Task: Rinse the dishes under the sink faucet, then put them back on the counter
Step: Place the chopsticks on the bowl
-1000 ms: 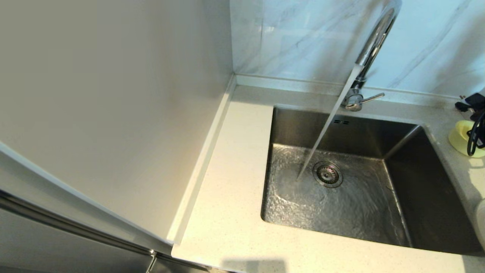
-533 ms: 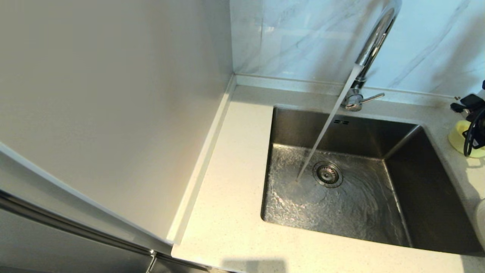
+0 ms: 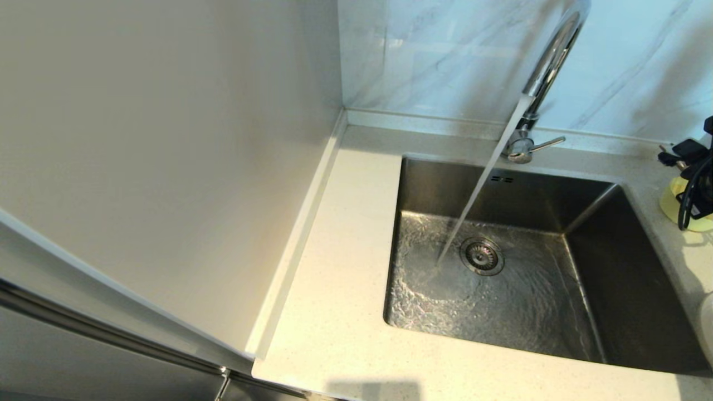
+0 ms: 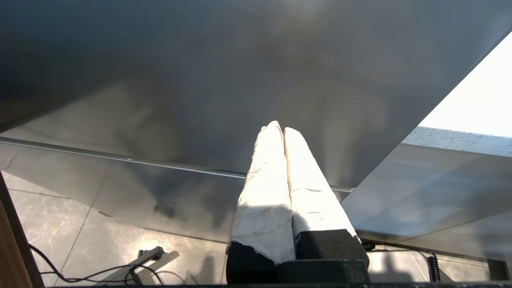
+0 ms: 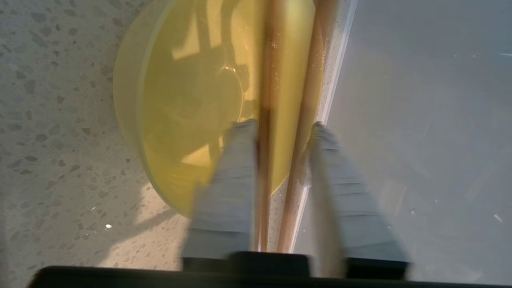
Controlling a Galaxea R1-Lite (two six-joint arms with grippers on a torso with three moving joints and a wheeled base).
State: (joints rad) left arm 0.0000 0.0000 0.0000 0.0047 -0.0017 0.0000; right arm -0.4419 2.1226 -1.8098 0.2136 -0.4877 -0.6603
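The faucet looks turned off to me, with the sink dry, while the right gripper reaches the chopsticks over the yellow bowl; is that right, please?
Not quite: the faucet is running. The head view shows its stream landing beside the drain strainer, wetting the sink. The right gripper does straddle the chopsticks over the yellow bowl.

The left gripper (image 4: 279, 130) has two tapered fingers wrapped in creased white tape, set in black foam-like blocks. The right gripper (image 5: 280, 128) has pale grey wrapped fingers on a black body, with a looped black cable (image 3: 690, 200) alongside.
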